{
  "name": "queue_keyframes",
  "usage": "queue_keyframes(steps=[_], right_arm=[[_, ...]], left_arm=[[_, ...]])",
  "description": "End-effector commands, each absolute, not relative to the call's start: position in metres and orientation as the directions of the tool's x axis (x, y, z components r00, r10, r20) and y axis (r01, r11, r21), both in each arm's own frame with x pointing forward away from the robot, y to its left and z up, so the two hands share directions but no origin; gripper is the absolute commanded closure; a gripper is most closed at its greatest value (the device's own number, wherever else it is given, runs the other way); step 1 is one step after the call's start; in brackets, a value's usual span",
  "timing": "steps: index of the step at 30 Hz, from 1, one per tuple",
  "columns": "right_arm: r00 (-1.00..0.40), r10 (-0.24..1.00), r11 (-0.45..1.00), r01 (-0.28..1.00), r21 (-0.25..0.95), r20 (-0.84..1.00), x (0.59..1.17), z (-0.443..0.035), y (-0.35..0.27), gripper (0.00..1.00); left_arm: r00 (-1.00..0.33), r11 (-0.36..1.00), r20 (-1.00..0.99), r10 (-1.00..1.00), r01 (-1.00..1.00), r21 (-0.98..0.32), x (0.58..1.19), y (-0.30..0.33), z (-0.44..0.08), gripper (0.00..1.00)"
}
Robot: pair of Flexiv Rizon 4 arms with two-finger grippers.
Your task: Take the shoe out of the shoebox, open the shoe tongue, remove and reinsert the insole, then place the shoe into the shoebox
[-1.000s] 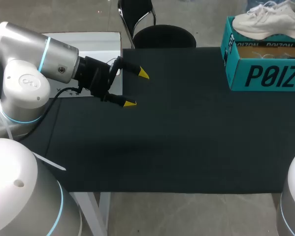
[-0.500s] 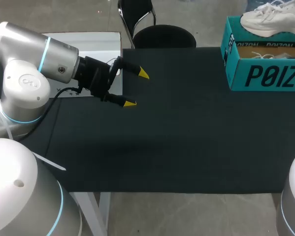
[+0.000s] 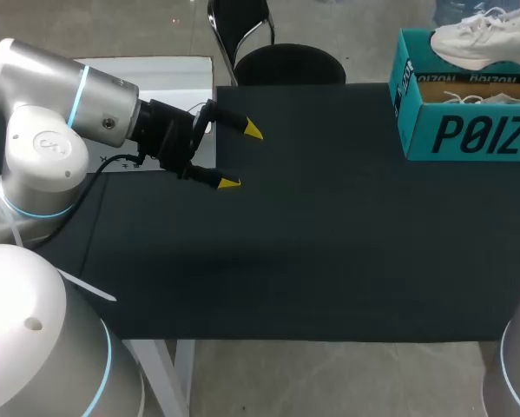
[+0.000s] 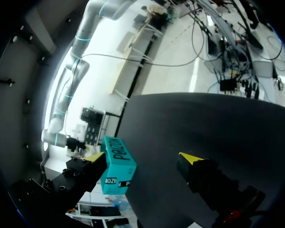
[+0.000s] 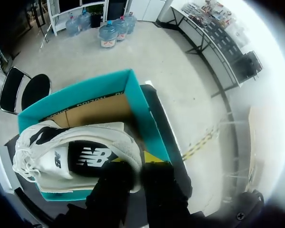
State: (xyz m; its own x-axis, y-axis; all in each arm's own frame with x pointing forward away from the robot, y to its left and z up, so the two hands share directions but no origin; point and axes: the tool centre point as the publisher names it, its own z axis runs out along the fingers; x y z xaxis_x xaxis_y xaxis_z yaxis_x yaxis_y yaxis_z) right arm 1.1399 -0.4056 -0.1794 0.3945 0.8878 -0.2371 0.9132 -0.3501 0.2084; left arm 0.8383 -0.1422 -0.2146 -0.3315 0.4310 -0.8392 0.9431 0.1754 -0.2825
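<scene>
From above, the left claw (image 3: 240,156) hangs over the black table (image 3: 329,243) on its own side, fingers spread wide with nothing between them. It is well apart from the shoebox (image 3: 468,130), probably parked so the middle of the table is free for the shoe work to come. The teal shoebox stands at the table's far right corner, and the white shoe (image 3: 481,43) sits above its open top, clear of the rim. The right claw itself is out of sight here.

Along the left claw (image 4: 142,159), both yellow tips point across the table (image 4: 228,128) toward the shoebox (image 4: 117,164) far ahead, and the gap between them is empty.

Looking down the right claw (image 5: 132,166), its fingers are clenched on the heel end of the shoe (image 5: 75,152), one yellow tip showing just past the heel and the other hidden by it. The shoe is held upright over the open shoebox (image 5: 80,95). Holding the heel likely leaves the tongue and opening free. The lowering step seems under way.
</scene>
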Motion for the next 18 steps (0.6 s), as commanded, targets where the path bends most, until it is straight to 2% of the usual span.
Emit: queue_keyframes(steps=[1,18], right_arm=[[0.377,0.902,-0.338,0.92,0.2,-0.21,1.143,-0.193,-0.412,1.0],[0.383,0.888,-0.337,0.919,0.204,-0.255,1.169,-0.231,-0.416,1.0]], left_arm=[[-0.331,0.176,-0.838,0.434,0.943,-0.281,0.839,-0.143,-0.214,0.0],[-0.331,0.176,-0.838,0.434,0.943,-0.281,0.839,-0.143,-0.214,0.0]])
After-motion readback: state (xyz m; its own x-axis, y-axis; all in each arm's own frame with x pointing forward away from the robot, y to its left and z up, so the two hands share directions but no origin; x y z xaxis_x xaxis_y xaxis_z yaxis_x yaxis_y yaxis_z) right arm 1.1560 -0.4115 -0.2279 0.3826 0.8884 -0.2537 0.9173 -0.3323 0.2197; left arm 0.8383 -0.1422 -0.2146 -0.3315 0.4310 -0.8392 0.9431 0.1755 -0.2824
